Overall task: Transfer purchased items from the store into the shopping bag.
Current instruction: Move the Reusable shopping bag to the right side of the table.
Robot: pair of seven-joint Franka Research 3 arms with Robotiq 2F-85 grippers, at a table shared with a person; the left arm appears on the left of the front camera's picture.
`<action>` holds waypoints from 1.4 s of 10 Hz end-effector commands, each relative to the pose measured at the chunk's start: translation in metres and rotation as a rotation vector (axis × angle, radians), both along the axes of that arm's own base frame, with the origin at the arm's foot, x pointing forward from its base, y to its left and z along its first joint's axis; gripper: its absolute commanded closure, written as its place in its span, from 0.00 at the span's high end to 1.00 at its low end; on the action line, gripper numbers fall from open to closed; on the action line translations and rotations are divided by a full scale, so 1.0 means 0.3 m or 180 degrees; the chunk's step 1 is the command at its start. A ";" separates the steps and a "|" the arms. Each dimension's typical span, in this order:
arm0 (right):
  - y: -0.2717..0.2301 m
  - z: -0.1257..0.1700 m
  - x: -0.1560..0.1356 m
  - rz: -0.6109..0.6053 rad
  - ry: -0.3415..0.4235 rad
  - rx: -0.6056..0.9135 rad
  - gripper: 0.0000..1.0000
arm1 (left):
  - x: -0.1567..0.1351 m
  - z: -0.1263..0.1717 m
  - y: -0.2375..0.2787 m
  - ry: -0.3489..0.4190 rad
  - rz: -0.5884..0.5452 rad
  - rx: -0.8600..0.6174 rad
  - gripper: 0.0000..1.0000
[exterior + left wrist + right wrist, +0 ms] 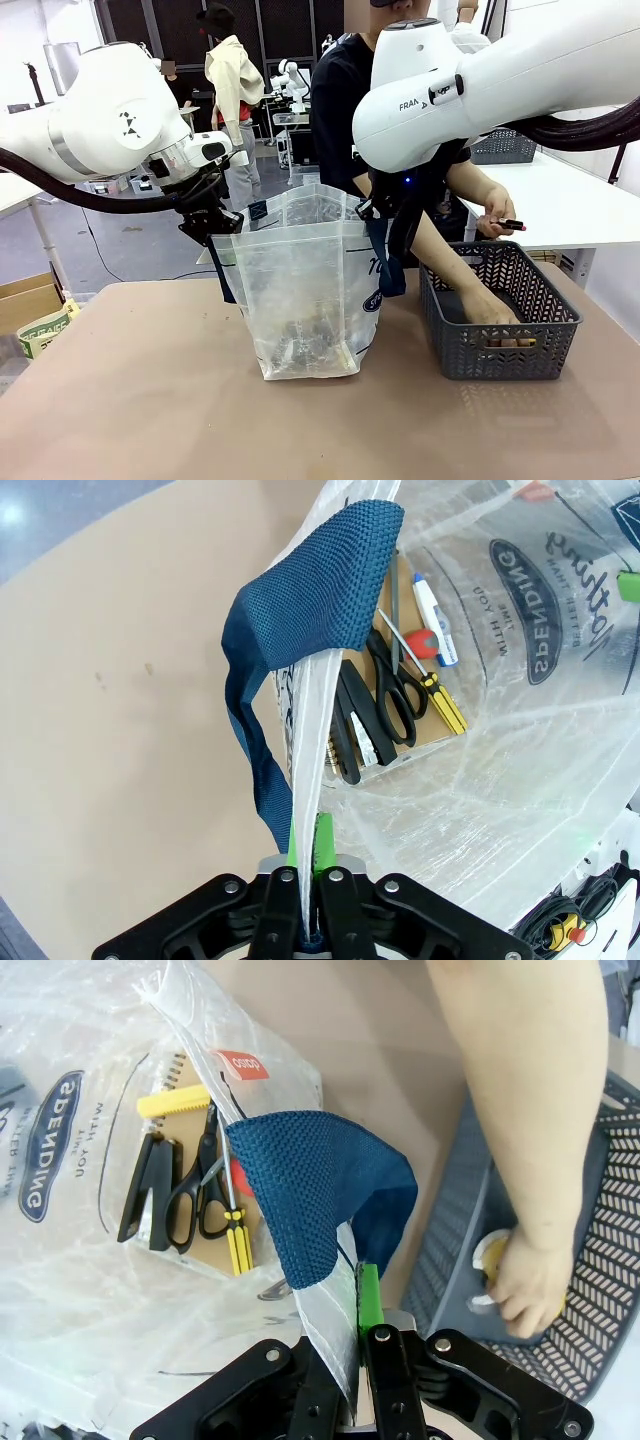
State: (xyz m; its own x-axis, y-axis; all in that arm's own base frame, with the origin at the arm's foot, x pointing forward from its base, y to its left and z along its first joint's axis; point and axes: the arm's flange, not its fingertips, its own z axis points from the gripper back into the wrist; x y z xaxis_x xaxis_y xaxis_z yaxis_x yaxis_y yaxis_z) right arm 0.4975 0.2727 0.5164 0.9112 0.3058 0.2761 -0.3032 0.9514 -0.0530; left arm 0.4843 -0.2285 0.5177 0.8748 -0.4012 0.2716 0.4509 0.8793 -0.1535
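A lab hall: white worktables [560, 200], dark partition panels [290, 20].

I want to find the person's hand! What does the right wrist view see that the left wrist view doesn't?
Right wrist view's own: the person's hand reaching into the grey basket at a pale yellow item, and the right gripper shut on the rim of the shopping bag.
Left wrist view's own: a white tube with a blue cap, and the left gripper pinching the rim.
Both: the bag, its blue strap, black scissors and a yellow-handled screwdriver.
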 end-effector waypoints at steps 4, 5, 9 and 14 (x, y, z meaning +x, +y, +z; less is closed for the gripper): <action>-0.010 0.001 0.004 -0.0019 -0.0002 0.0001 0.00 | 0.000 0.002 0.010 -0.0005 0.0016 0.0000 0.00; -0.010 0.001 0.004 -0.0019 -0.0002 0.0001 0.00 | 0.000 0.002 0.010 -0.0005 0.0016 0.0000 0.00; -0.010 0.001 0.004 -0.0019 -0.0002 0.0001 0.00 | 0.000 0.002 0.010 -0.0005 0.0016 0.0000 0.00; -0.010 0.001 0.004 -0.0019 -0.0002 0.0001 0.00 | 0.000 0.002 0.010 -0.0005 0.0016 0.0000 0.00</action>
State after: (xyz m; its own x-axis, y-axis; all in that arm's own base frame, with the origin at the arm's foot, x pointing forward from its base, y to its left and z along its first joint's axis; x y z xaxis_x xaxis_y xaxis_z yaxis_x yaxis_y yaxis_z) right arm 0.4975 0.2727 0.5164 0.9112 0.3058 0.2761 -0.3032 0.9514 -0.0530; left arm 0.4843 -0.2285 0.5177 0.8748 -0.4012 0.2716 0.4509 0.8793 -0.1535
